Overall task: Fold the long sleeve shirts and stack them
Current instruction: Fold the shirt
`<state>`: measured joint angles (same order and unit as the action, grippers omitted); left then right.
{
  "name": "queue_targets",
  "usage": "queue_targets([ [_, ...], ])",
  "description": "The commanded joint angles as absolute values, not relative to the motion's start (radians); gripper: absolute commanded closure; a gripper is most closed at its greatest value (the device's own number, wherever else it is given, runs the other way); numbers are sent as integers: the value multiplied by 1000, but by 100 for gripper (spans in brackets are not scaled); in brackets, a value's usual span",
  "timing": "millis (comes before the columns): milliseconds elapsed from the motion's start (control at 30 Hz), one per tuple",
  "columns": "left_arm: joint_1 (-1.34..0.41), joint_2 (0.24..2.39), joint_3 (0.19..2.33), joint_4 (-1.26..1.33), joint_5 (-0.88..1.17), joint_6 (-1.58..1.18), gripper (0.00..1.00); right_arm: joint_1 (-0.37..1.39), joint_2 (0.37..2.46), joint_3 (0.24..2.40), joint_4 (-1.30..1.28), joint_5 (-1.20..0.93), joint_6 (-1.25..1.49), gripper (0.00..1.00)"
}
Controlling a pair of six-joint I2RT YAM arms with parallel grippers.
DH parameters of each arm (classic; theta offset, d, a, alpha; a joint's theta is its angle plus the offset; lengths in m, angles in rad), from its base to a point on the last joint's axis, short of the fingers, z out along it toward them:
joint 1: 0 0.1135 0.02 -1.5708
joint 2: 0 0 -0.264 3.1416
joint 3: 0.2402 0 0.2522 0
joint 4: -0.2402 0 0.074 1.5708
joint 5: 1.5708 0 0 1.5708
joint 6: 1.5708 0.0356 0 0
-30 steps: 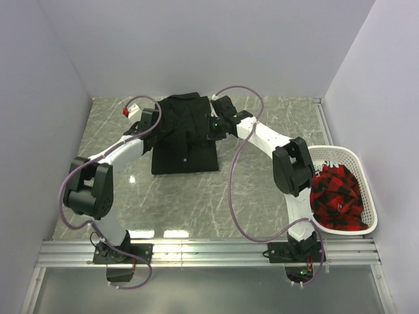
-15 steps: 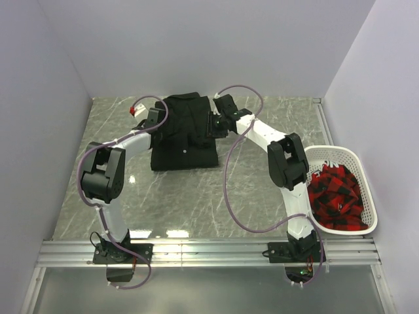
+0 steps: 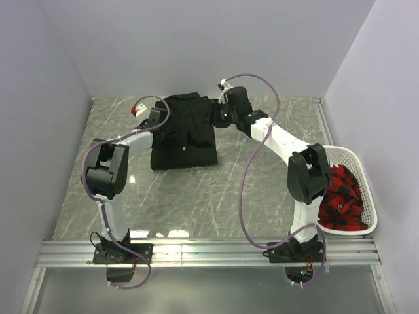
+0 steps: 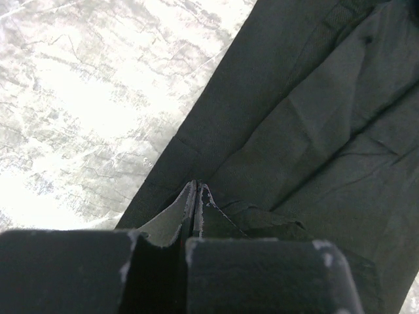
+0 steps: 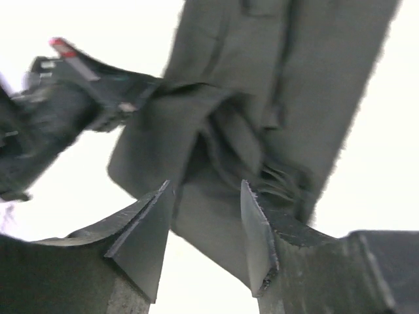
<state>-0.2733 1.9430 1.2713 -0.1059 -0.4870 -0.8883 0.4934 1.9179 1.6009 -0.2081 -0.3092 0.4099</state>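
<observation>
The black shirt [image 3: 185, 140] lies at 12 o'clock on the table [image 3: 262, 176], far from the arm bases. It is already a dark block with straight sides, and I see no sleeves sticking out. So I think the first folds are done. The far end by the collar looks bumpy, so it may need one more fold or a smoothing.

Your left gripper [image 3: 159, 121] is at the shirt's 9 o'clock edge. Its fingers are pressed tight together, and they seem to pinch a little fold of the black cloth. Your right gripper [image 3: 217, 120] is at the shirt's 3 o'clock edge. It is about half open and holds nothing, with the shirt under it.

At 4 o'clock stands a white basket [image 3: 366, 183] with red and black checked cloth [image 3: 340, 196] bunched inside. That cloth is not folded. There is no stack yet, so I think you are less than halfway.
</observation>
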Motion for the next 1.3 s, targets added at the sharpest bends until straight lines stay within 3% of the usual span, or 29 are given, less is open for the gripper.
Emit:
queue_targets([
  [0,-267,1944,1304,-57,-497,-907,99,514,1945,1531,-109,-417,437,48],
  [467,-268,1950,1282,-31,-486,-910,98,528,2167,1629,-67,-463,440,50],
  [900,-268,1930,1256,-8,-485,-882,94,526,2296,1919,-137,-209,370,49],
  [1100,-268,1893,1272,-15,-503,-873,73,528,2179,1875,-127,-106,330,49],
  [1200,-268,1852,1278,-17,-514,-867,56,528,2087,1786,-112,-113,314,48],
  [1233,-268,1839,1278,-20,-514,-865,43,528,2066,1763,-112,-135,313,49],
  [1267,-268,1809,1281,-23,-511,-862,36,528,2047,1719,-112,-143,314,48],
])
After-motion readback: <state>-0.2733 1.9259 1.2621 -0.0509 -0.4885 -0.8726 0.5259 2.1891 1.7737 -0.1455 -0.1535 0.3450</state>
